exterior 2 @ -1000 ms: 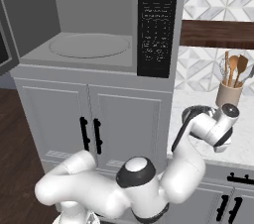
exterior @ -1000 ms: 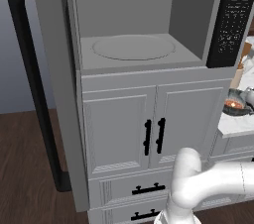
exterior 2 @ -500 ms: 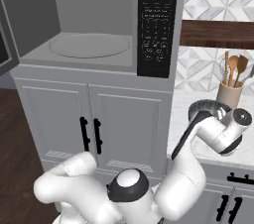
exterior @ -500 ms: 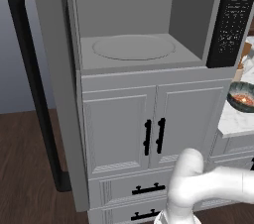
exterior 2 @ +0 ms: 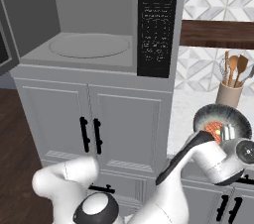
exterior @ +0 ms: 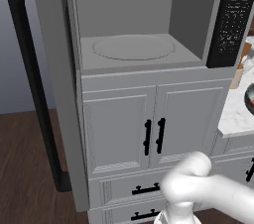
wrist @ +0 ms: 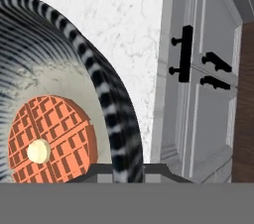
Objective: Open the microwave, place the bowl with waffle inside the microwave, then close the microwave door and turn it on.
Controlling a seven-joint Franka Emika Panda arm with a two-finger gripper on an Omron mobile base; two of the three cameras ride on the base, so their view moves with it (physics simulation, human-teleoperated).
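The claw [exterior 2: 224, 136] pinches the rim of the bowl [exterior 2: 222, 121], the waffle [wrist: 48, 140] lying inside, raised above the bench [exterior 2: 191, 114]. The microwave [exterior 2: 92, 44] gapes up-left; a tilt could spill the waffle.

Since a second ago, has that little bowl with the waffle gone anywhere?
Yes. In the right base view the bowl has risen: it now overlaps the foot of the utensil crock, where earlier it sat lower beside the gripper.
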